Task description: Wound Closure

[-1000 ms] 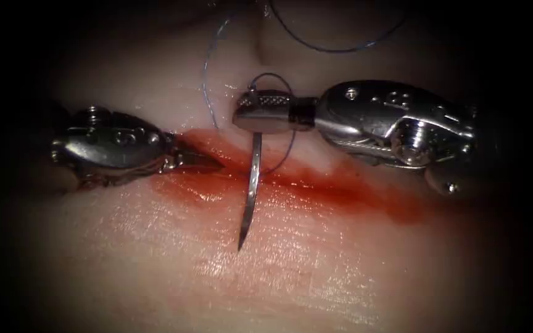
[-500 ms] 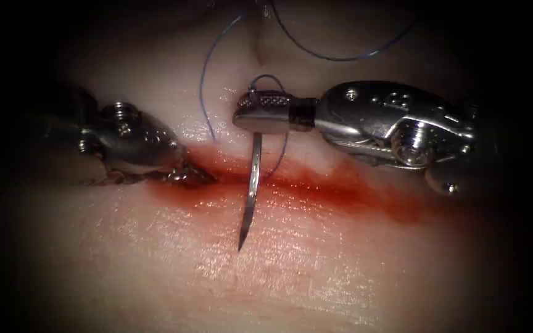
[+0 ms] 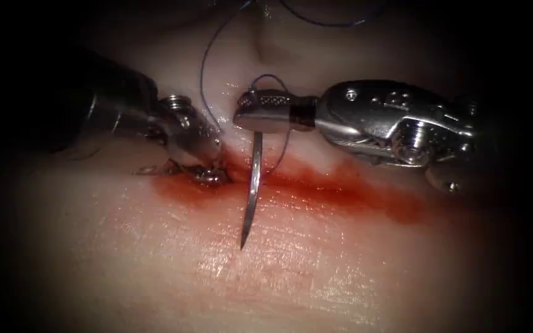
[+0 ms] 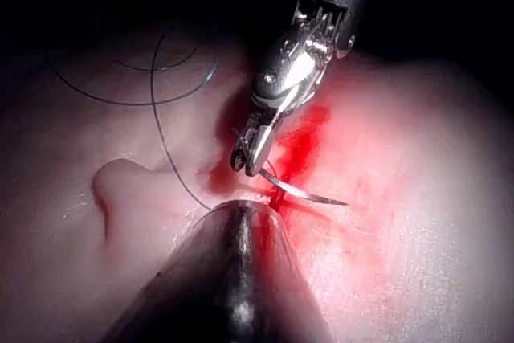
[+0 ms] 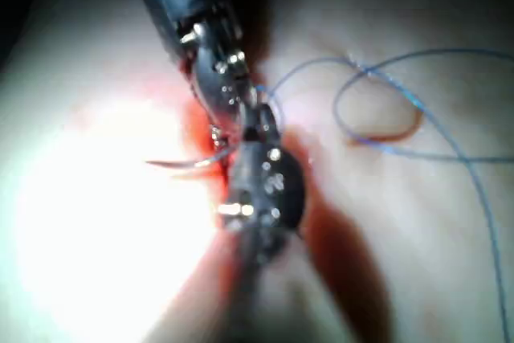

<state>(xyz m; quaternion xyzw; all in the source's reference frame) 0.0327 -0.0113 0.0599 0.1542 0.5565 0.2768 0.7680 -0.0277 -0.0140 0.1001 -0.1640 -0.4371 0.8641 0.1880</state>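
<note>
My right tool (image 3: 260, 111) reaches in from the right, jaws shut on the curved needle (image 3: 253, 185) close to its thread end. The needle hangs down across the red cut (image 3: 340, 191), and its point lies free over the near tissue, not in it. My left tool (image 3: 212, 174) slants down from the left, its tip resting in the red fluid at the cut's edge just left of the needle. Blue thread (image 3: 203, 68) loops over the far tissue and around the right tool's jaws. The left wrist view has the right tool (image 4: 253, 150) and needle (image 4: 309, 194). The right wrist view has the needle (image 5: 181, 165).
Pale tissue (image 3: 316, 271) spreads wide on the near side of the cut. A small fold of tissue (image 3: 260, 43) rises on the far side, with more thread (image 5: 385, 78) lying in loose loops around it. Red fluid (image 3: 396, 206) stains the cut's right stretch.
My left tool has swung right and tilted steeply, bringing its tip along the cut to just beside the needle. The right tool and needle have stayed put; the far thread drifted upward.
</note>
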